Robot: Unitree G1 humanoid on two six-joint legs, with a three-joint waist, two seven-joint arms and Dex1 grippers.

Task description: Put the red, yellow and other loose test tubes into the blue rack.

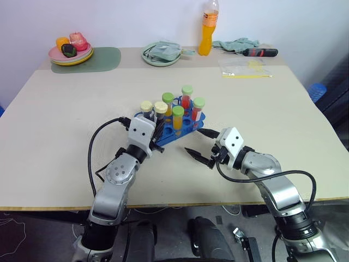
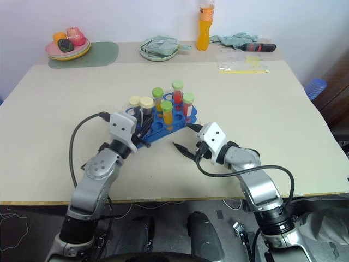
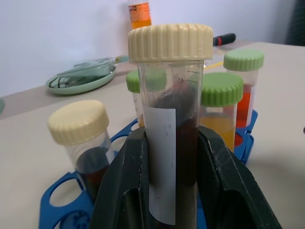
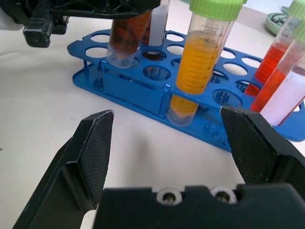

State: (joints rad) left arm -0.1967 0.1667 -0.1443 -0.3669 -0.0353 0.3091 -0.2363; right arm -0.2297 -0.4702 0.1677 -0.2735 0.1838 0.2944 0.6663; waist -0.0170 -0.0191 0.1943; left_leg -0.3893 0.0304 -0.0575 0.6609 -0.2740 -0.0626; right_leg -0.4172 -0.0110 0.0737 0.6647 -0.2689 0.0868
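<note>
The left arm reaches forward and inward over the surface (image 1: 65, 109), its left gripper (image 1: 155, 132) pointing slightly upward with the jaws clamped on a cream-capped tube (image 3: 170, 124) of dark brown liquid. That tube stands nearly upright between the jaws, its rounded bottom hanging just above a near-row hole of the blue rack (image 4: 143, 90). Just beside the jaws, another cream-capped tube (image 3: 86, 143) already sits in the rack. Beyond the jaws stand four green-capped tubes: two of orange-yellow liquid (image 1: 178, 121) and two of red (image 1: 186, 97).

The right arm lies low and bent inward, the right gripper (image 1: 199, 146) close above the surface with its jaws spread wide and holding nothing. The rack's near edge lies just ahead of these jaws, apart from them, with an orange tube (image 4: 202, 57) straight in front.

Well beyond both jaws, along the far edge, sit a plate of toy food (image 1: 71, 52), a green plate with a cloth (image 1: 161, 53), an orange drink bottle (image 1: 207, 30), a screwdriver (image 1: 260, 52) and a clear bag (image 1: 245, 68).
</note>
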